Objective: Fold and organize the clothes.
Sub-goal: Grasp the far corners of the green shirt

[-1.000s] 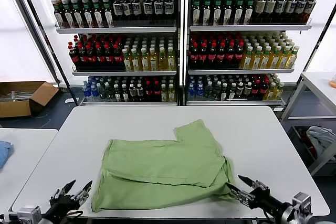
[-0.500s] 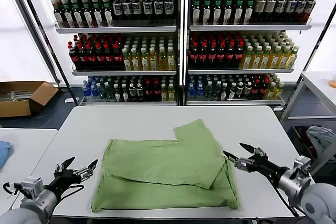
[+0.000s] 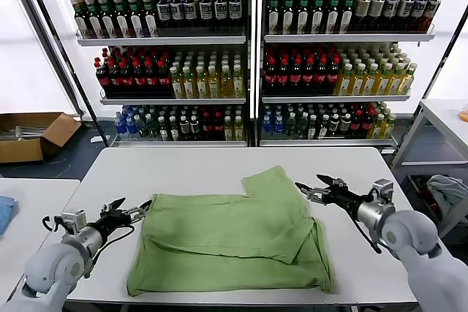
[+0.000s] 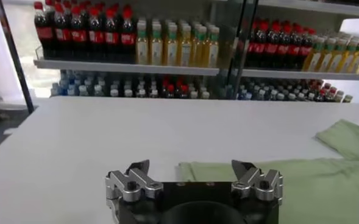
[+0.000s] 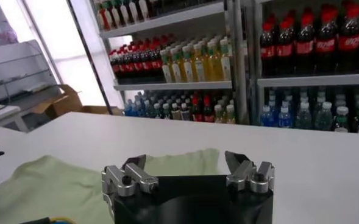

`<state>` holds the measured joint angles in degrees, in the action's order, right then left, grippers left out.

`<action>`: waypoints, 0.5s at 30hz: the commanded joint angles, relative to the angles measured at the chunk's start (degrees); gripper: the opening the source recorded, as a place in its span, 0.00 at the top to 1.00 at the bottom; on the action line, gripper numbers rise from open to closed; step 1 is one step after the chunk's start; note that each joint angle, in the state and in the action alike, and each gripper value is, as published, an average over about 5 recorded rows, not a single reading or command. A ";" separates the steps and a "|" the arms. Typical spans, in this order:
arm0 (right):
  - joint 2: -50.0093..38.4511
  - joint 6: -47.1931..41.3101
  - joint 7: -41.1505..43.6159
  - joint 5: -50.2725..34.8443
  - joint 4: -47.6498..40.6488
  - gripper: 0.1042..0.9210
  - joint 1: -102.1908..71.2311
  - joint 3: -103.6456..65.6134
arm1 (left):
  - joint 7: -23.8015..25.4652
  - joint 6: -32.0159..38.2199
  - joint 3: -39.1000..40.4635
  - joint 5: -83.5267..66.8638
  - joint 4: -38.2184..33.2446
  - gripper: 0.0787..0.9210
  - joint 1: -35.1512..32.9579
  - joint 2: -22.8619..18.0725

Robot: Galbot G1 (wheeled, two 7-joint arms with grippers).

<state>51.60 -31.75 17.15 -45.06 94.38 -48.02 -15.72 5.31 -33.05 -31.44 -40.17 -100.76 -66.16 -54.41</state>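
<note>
The light green polo shirt lies plain side up on the white table, toward the near edge and partly folded: its lower part is doubled over itself, and one sleeve sticks out toward the far right, not yet tucked in. The left gripper hangs low over the table just beside the shirt's far-left corner, fingers spread wide and holding nothing. The right gripper sits just to the right of the loose sleeve, likewise spread wide and empty. Each one faces its own side of the cloth, which suggests the pair are lined up to pinch the far edge and the stray sleeve together for another fold toward the near side. Soft fabric like this will probably sag and drag unless both corners lift evenly
</note>
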 commanded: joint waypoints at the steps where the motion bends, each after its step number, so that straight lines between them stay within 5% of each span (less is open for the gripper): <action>1: 5.69 -1.31 0.78 5.00 -15.83 0.12 15.53 12.34 | 0.44 0.04 10.87 -0.93 14.76 0.12 13.86 1.02; 15: 8.73 -0.91 1.98 7.76 -25.70 0.12 19.23 15.25 | 0.45 0.03 13.83 -0.10 18.04 0.12 16.17 -0.51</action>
<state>58.07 -32.48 18.61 -39.17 76.55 -33.63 -4.17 5.82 -33.00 -20.96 -40.17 -87.40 -53.89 -54.86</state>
